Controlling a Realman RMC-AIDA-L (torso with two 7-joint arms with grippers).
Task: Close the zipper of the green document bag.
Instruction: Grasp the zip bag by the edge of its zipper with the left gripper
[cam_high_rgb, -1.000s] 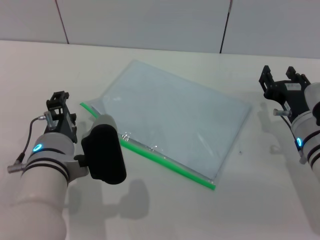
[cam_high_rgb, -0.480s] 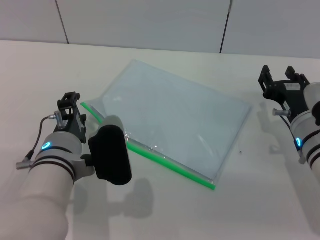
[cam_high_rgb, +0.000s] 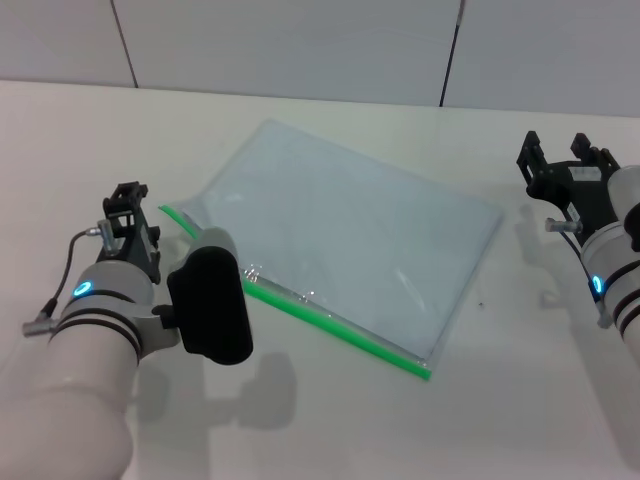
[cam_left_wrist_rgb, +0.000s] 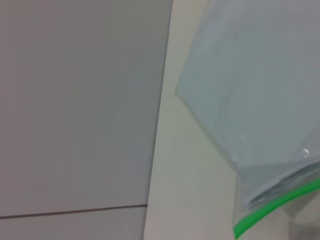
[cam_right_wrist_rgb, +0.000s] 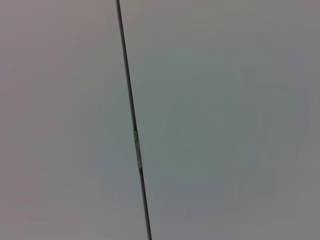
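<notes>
One bag: the green document bag (cam_high_rgb: 350, 240) lies flat on the pale bench (cam_high_rgb: 330, 420), between the two arms.
Long axis: it runs on a slant, from near the robot's left side to the nearer right.
Zipper: the zipper (cam_high_rgb: 330, 318) is a bright green strip along the bag's near long edge, following the same slant; its left end sits by the left arm, its right end at the bag's nearest corner.
Slider: too small to pick out.
Left hand: the left hand (cam_high_rgb: 128, 215) hangs just beside the zipper's left end, not touching it; whether its fingers are spread or pressed together cannot be told.
Right hand: the right hand (cam_high_rgb: 565, 165) waits well apart from the bag, off its far right corner; its fingers are part open.
Head view only: both arms and the whole bag.
Left wrist view only: a close corner of the bag, its layers slightly lifted above the green strip.
Right wrist view: only grey wall panels (cam_right_wrist_rgb: 225, 120) with a dark seam.
</notes>
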